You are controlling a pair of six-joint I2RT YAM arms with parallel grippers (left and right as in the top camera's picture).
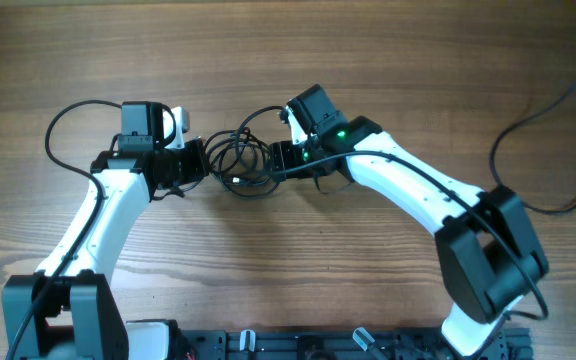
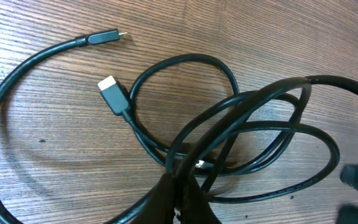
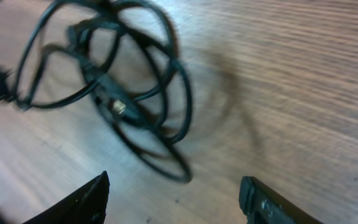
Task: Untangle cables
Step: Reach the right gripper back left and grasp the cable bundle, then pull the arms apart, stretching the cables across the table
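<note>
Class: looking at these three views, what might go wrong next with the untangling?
The left end effector pinches several strands of the cables together; pulling may tighten the tangle. The right end effector stands open with the loops just ahead, so closing could miss. The white-tipped plug may snag a loop.

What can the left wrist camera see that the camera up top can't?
Only the left wrist view: the plug ends up close, a flat silver-tipped plug and a thin plug lying on the wood. Only the overhead view: the whole left arm and right arm, plus a loose black cord near the table's right edge. Both show the tangled cables, pinched by the left gripper.
</note>
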